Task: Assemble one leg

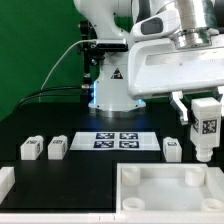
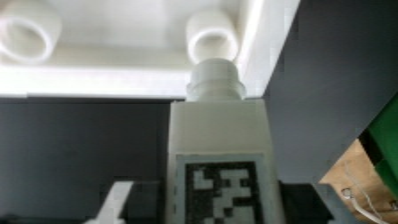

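My gripper (image 1: 205, 112) is shut on a leg (image 1: 205, 130), a small white oblong block with a black-and-white tag, and holds it upright above the right part of the large white tray (image 1: 135, 190). In the wrist view the held leg (image 2: 217, 130) fills the middle. Its round peg end points at a corner socket (image 2: 214, 42) of the tray (image 2: 107, 75), just short of it. A finger (image 2: 121, 200) shows on each side of the leg. Three more legs lie on the black table: two at the exterior view's left (image 1: 30, 149) (image 1: 57, 149) and one at its right (image 1: 172, 148).
The marker board (image 1: 118, 140) lies flat behind the tray, in front of the robot base (image 1: 110, 90). A second tray socket (image 2: 27, 40) shows in the wrist view. A white piece (image 1: 5, 180) sits at the exterior view's left edge.
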Robot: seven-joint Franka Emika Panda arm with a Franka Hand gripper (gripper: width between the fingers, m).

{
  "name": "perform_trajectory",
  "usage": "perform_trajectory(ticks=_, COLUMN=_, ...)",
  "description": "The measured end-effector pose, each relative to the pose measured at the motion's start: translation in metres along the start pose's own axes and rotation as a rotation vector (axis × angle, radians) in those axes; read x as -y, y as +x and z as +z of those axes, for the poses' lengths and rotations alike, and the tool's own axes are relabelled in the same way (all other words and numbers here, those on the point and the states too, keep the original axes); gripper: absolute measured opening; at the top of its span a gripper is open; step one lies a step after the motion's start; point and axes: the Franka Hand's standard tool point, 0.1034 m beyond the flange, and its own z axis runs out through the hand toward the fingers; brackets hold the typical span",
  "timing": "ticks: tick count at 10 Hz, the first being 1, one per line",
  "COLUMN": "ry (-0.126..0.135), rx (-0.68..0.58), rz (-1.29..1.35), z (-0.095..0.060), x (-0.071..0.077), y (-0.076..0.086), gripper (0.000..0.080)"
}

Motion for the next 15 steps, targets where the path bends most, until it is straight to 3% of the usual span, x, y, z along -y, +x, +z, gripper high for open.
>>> perform_trajectory(ticks=2, ry=-0.006, rx=0.015, rz=-0.012, z=0.025, x=-0.008, y=-0.004, gripper=0.0291)
perform_trajectory(ticks=6, ry=0.004, rx=0.031, rz=-0.008, z=0.052, x=0.003, y=-0.018, gripper=0.0291)
perform_trajectory(ticks=10, ry=0.007, rx=0.01, rz=-0.01, z=0.058, x=0.004, y=-0.012, gripper=0.0291)
perform_trajectory(ticks=15, ry=0.011, rx=-0.001, rz=-0.013, z=0.068, x=0.009, y=-0.02, gripper=0.0291)
